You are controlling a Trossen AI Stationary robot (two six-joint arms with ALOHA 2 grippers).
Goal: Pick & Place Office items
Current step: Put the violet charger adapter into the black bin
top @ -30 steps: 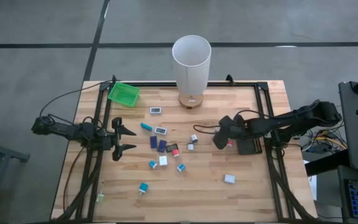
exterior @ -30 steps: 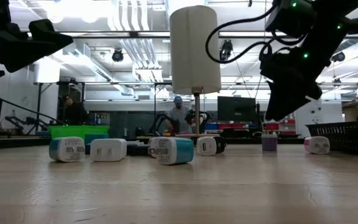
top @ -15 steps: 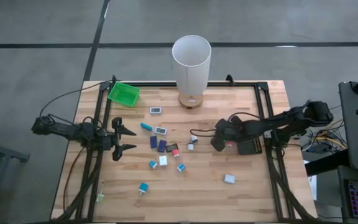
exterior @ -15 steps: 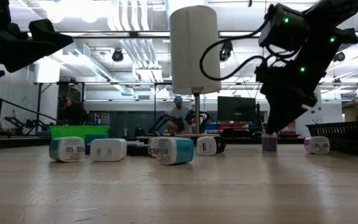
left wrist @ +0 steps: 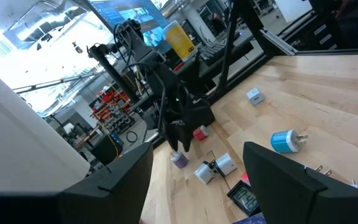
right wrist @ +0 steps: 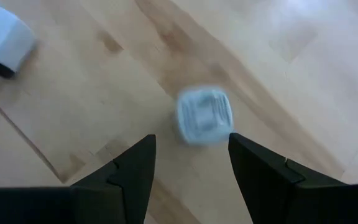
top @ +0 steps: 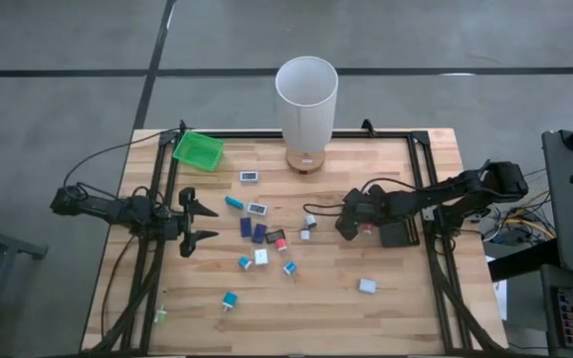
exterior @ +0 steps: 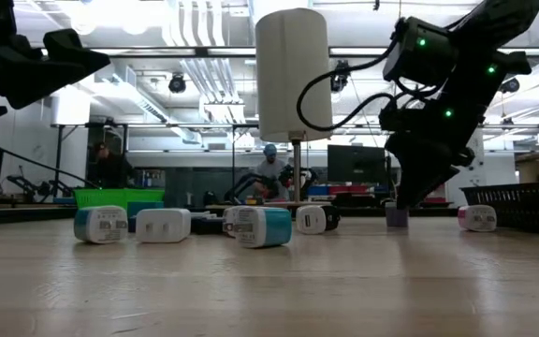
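Right gripper [right wrist: 191, 163] is parted fairly narrow with nothing in it, hanging right over a little pale block [right wrist: 204, 116] that sits just ahead of the gap between its fingertips on the table [top: 386, 288]. I'd nudge forward so the block is centred, drop straight down, then close. Left gripper [top: 210, 223] is open and empty, parked well off.

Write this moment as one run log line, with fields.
right gripper: open, above small grey block | left gripper: open, waiting at left edge
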